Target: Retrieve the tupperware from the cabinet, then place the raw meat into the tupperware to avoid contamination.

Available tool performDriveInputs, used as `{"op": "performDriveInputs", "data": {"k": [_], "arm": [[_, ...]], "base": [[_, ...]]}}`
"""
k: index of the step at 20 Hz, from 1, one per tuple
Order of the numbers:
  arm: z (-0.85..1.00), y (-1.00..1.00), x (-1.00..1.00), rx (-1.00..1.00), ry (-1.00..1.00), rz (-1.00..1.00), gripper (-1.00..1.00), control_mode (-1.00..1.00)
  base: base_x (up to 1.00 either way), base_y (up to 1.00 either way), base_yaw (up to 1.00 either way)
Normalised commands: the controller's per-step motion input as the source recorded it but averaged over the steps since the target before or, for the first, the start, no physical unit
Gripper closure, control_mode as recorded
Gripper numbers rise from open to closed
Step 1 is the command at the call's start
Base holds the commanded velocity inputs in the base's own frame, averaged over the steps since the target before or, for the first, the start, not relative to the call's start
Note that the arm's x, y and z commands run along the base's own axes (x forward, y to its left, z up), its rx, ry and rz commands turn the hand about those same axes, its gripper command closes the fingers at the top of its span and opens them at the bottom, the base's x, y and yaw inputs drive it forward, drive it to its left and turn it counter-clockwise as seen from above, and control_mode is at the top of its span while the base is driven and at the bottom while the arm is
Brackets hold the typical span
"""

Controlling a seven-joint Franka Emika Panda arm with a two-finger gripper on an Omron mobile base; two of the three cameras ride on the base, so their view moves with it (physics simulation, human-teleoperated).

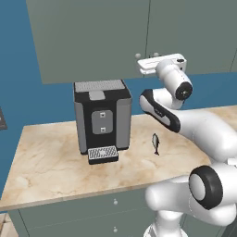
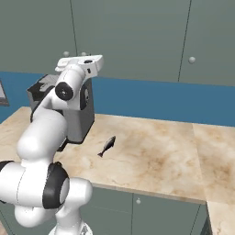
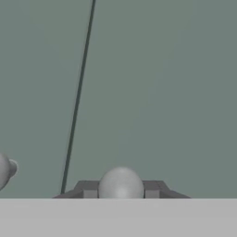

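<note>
The cabinet [image 1: 92, 37] hangs on the wall with its flat grey-green doors closed [image 3: 152, 83]. My gripper [image 3: 121, 189] is raised to the door's lower edge and is shut on a round pale knob [image 3: 121, 183], just right of the door seam. From the base cameras, the white hand [image 1: 159, 64] sits against that knob [image 2: 83, 54]. The raw meat, a small dark fish [image 1: 156, 143], lies on the marble counter [image 2: 107, 145] below and apart from the hand. The tupperware is out of view.
A black-and-grey coffee machine [image 1: 102, 113] with a grated drip tray [image 1: 102, 154] stands on the counter [image 1: 46, 157] left of the fish. A second knob [image 3: 4, 169] sits on the neighbouring door. Drawer fronts [image 2: 137, 202] run beneath the counter edge.
</note>
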Motion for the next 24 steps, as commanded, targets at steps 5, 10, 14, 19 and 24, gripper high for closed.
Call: {"op": "performDriveInputs", "data": {"k": [5,10,14,19,24], "arm": [[0.0,0.0,-0.03,0.0,0.0,0.0,1.0,-1.0],[0.0,0.0,-0.08,0.0,0.0,0.0,1.0,-1.0],[0.0,0.0,-0.12,0.0,0.0,0.0,1.0,-1.0],[0.05,0.0,-0.19,0.0,0.0,0.0,1.0,-1.0],[0.1,0.0,-0.23,0.0,0.0,0.0,1.0,-1.0]], "base": [[0.0,0.0,0.0],[0.0,0.0,0.0],[0.0,0.0,0.0],[0.0,0.0,0.0],[0.0,0.0,0.0]]}}
